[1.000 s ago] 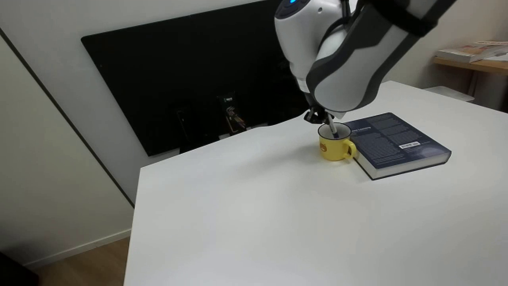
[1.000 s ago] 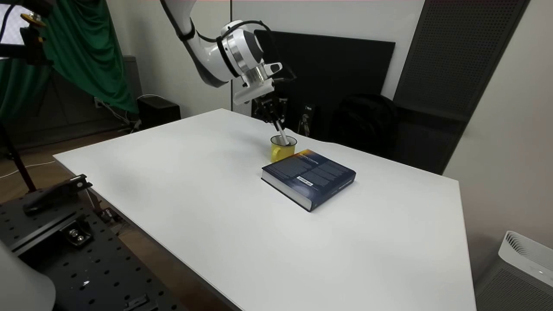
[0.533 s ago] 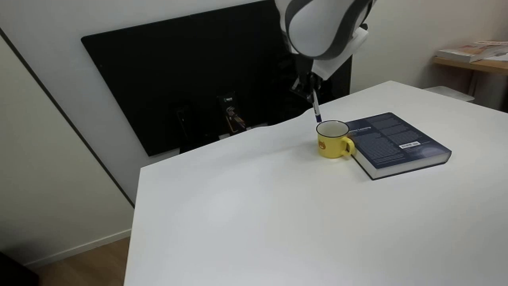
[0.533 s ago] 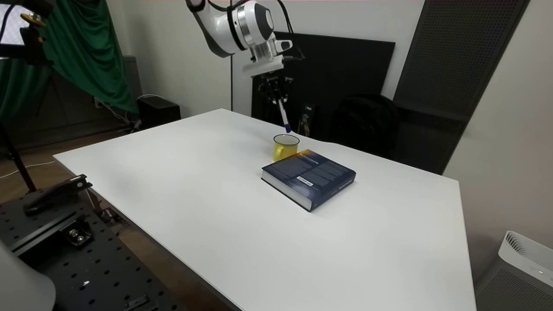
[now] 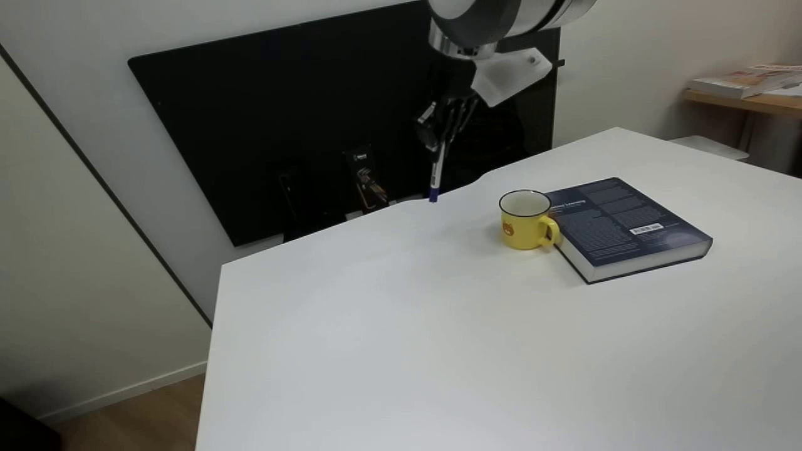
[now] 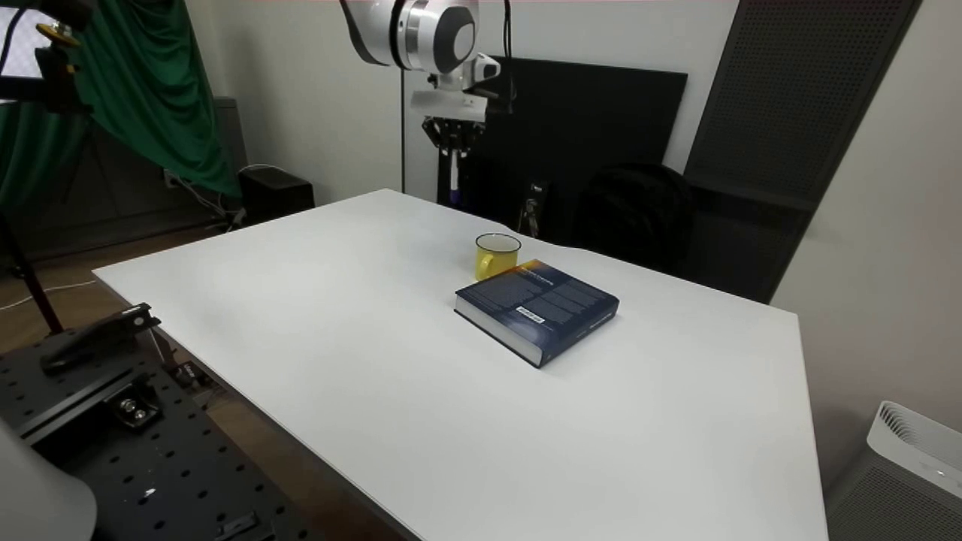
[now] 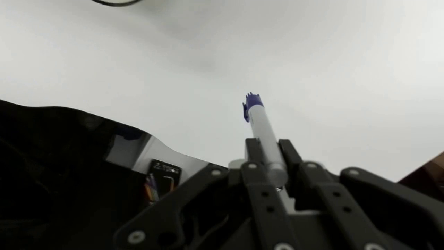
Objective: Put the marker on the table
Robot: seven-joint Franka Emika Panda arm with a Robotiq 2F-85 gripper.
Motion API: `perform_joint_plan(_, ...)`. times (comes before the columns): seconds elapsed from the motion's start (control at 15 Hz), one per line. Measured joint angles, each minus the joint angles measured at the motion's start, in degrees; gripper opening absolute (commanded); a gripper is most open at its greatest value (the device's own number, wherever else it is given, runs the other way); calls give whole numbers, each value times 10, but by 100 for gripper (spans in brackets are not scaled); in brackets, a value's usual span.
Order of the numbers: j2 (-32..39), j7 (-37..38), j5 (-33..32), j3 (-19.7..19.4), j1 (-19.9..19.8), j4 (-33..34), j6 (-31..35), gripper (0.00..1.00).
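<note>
Left to right in both exterior views: one hand [image 7: 270,147], grasping one marker [image 5: 437,174], white, purple-capped, near upright, cap down, raised clear of the white desk [image 5: 351,326]; one yellow mug [image 5: 522,233], upright on the desk; one dark blue book [image 5: 620,222], lying flat, just beside the mug.

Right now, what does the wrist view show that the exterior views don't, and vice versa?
Only in the wrist view: a distinct clip on the marker. Only in both exterior views: the dark blue book and the yellow handle of the mug. Shared: the marker in the pincer, the table and some of the mug's dark rim.
</note>
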Motion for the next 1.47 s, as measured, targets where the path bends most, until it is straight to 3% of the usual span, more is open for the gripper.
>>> perform_joint_plan(0.4, 29, -110, 78, 143, -43, -67, 92, 5)
perform_joint_plan(0.67, 46, -124, 77, 181, -39, -106, 146, 5)
perform_joint_plan(0.93, 55, -106, 54, 160, -3, -163, 278, 5)
perform_joint_plan(1.2, 64, -38, 23, 78, 84, -211, 395, 5)
perform_joint_plan(1.47, 76, 10, 24, 10, 164, -224, 436, 5)
